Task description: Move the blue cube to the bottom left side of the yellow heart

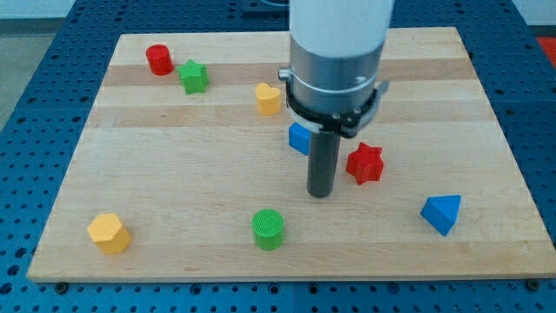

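Note:
The blue cube (299,138) lies near the board's middle, partly hidden behind the rod. The yellow heart (268,99) lies up and to the left of it, a short gap away. My tip (321,194) rests on the board just below and right of the blue cube, close to it; contact cannot be told. The arm's grey and white body hides the board above the cube's right side.
A red star (365,163) lies right of the rod. A green cylinder (268,229) is below. A blue triangular block (441,213) is at lower right, a yellow hexagon (109,233) at lower left. A red cylinder (158,59) and green star (194,76) are at upper left.

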Controlling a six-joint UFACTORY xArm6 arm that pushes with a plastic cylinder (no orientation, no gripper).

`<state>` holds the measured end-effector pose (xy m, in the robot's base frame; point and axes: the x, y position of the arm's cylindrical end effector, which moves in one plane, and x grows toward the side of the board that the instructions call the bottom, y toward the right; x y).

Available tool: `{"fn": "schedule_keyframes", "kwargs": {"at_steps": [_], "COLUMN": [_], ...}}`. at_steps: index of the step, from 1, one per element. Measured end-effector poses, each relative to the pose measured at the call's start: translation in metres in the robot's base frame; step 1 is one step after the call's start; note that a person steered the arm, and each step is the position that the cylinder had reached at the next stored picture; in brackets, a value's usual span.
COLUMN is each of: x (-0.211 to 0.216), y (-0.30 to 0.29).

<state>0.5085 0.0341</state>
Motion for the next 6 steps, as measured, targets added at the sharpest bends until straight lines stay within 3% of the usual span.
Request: {"fn": "schedule_keyframes", "kwargs": {"at_steps": [3,4,5,6], "x": [-0.076,-0.081,-0.063,-0.025], "y": [-0.007,0.074,0.153,0.124]}}
